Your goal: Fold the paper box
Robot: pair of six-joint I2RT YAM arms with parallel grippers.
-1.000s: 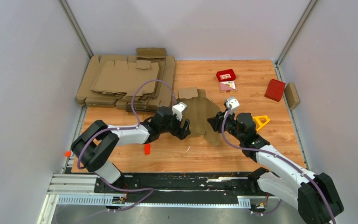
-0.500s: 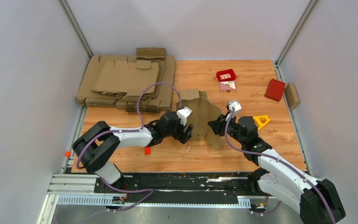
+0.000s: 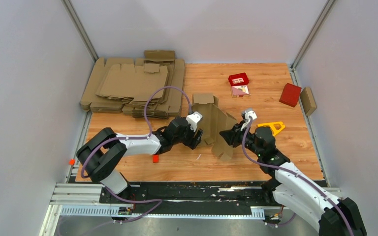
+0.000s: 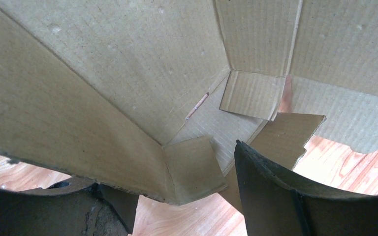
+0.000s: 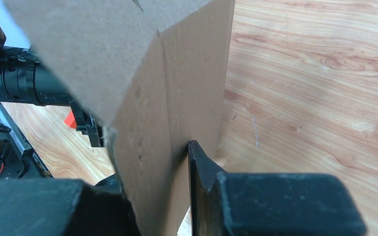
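on the table (image 3: pixel 275 157) | paper box (image 3: pixel 215 124) part-folded | right end effector (image 3: pixel 225 135) straddling its wall

Walled wooden table (image 3: pixel 211 73), evenly lit.
Pale grey walls (image 3: pixel 202 29) stand left, far and right; metal posts (image 3: pixel 81 32) mark the far corners; aluminium rail (image 3: pixel 74 194) lines the near edge.

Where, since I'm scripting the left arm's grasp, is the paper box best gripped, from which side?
Probably the paper box by its left wall, from the left: that thin raised panel lets the jaws straddle its edge. The right gripper straddles the opposite wall.
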